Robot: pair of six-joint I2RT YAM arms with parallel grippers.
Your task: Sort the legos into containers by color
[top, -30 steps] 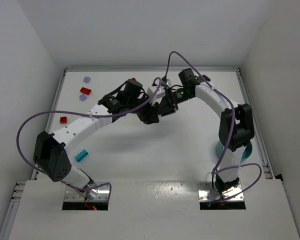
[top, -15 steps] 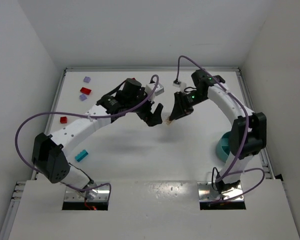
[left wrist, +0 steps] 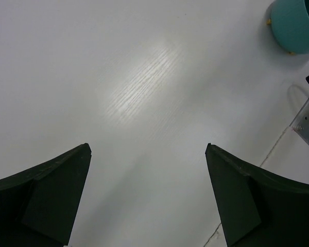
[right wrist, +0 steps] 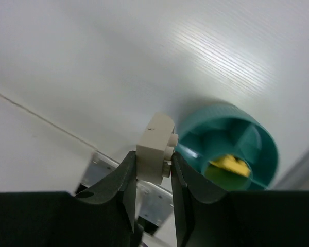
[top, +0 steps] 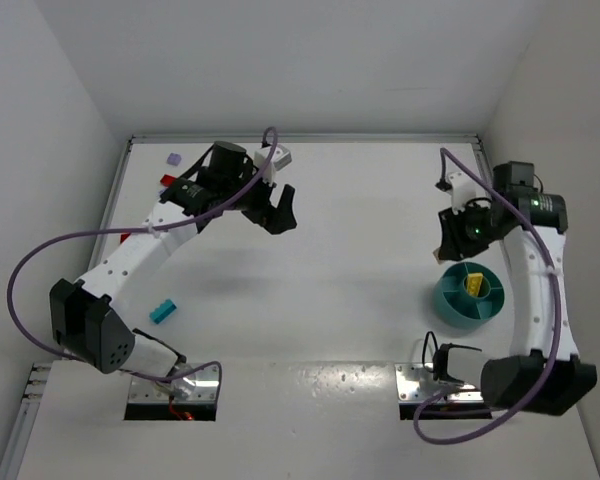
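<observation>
My right gripper (top: pixel 448 248) is shut on a beige lego (right wrist: pixel 154 148), held in the air just left of the teal container (top: pixel 442 302). In the right wrist view the brick sits between both fingers, beside the container's rim (right wrist: pixel 262 139). A yellow lego (top: pixel 474 283) lies in one compartment, the same yellow lego (right wrist: pixel 227 165) showing in the right wrist view. My left gripper (top: pixel 276 212) hangs open and empty over the table's back left part; its jaws (left wrist: pixel 147 149) stand wide over bare surface. A cyan lego (top: pixel 162 311) lies near the left arm. A red lego (top: pixel 167 181) peeks out beside the left arm.
A pale purple brick (top: pixel 173 159) lies in the back left corner. The teal container (left wrist: pixel 297 23) shows far off in the left wrist view. Both arms' purple cables loop over the table. White walls close in the table's sides and back.
The two grippers met at the table's middle; the left one opened and let go of the beige lego. The right arm carried it right to the container, and the left arm drew back left.
</observation>
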